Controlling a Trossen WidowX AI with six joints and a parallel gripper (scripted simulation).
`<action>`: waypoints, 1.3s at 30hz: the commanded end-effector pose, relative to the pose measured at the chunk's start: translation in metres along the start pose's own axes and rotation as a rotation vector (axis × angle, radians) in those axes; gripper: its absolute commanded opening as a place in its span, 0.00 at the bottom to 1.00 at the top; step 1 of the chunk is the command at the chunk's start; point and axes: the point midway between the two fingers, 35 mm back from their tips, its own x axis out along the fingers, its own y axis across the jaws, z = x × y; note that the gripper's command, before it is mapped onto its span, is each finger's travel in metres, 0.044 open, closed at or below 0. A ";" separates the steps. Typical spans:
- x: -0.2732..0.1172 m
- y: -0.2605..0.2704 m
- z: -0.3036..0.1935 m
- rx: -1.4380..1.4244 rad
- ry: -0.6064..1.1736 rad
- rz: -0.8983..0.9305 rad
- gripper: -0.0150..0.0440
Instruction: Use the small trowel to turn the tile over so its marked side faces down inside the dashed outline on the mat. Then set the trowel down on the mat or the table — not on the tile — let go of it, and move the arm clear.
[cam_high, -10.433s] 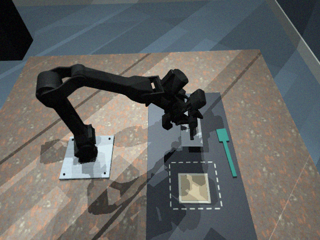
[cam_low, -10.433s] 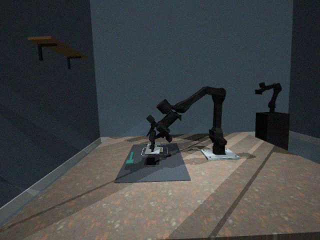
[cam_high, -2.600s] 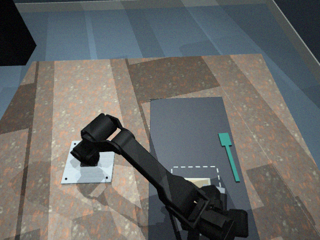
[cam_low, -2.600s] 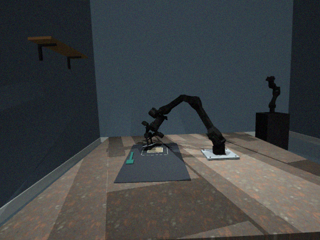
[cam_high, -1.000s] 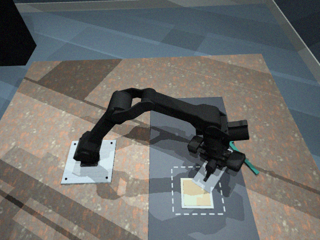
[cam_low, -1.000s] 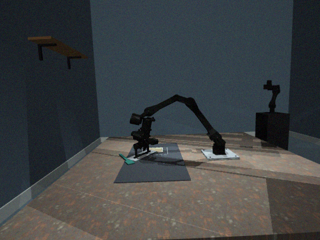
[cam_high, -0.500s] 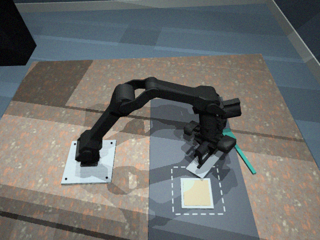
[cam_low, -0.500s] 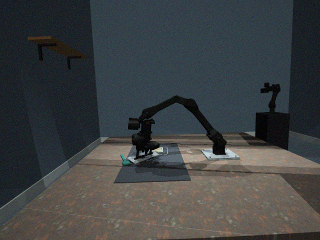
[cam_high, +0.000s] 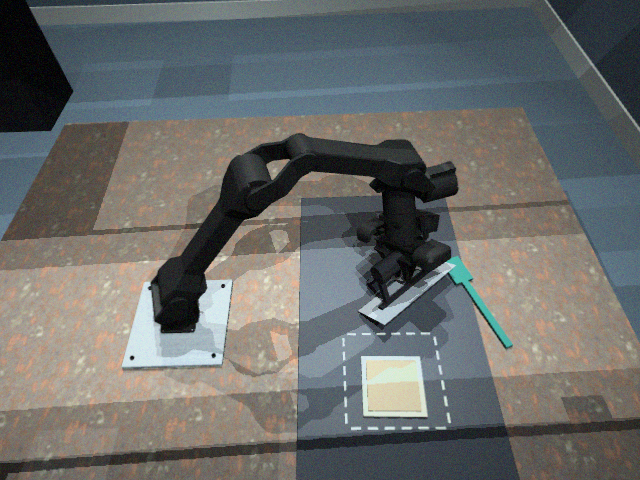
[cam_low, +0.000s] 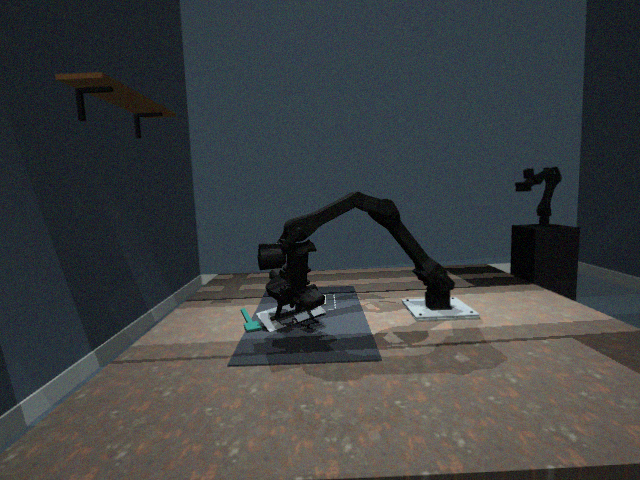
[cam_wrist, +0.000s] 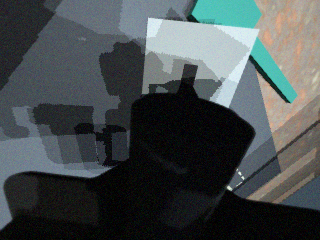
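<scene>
From the top, my jaws (cam_high: 399, 283) (cam_low: 294, 314) stand partly closed, gripping the trowel (cam_high: 413, 297) (cam_low: 267, 320) (cam_wrist: 200, 42), its long pale blade slanting over the dark mat (cam_high: 325, 248) (cam_low: 330, 346) (cam_wrist: 85, 55). The blade's far end overlaps the head of a teal tool (cam_high: 485, 312) (cam_low: 252, 325) (cam_wrist: 225, 12), though I cannot tell whether they touch; the teal handle reaches onto the table (cam_high: 547, 289) (cam_low: 361, 413) (cam_wrist: 300, 55). The tile (cam_high: 393, 384) lies flat inside the dashed outline (cam_high: 344, 382) (cam_low: 334, 302) (cam_wrist: 240, 175), apart from my blade, a tan panel within its pale border facing up. Which side bears the mark I cannot tell

From the exterior, I hang low over the mat with the blade tilted beneath me, the teal tool just beside its end. My arm arches back to its white base plate (cam_high: 136, 356) (cam_low: 469, 312); the tile is hidden from me here

From my wrist, my own dark body covers much of the blade, whose pale end shows beyond me, next to the teal head. A scrap of dashed line peeps out past my side
</scene>
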 end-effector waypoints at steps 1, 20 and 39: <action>-0.006 0.028 0.010 -0.012 0.020 -0.018 0.25; -0.052 0.085 0.019 0.094 0.064 -0.271 0.25; -0.100 0.134 0.025 0.173 -0.036 -0.514 0.25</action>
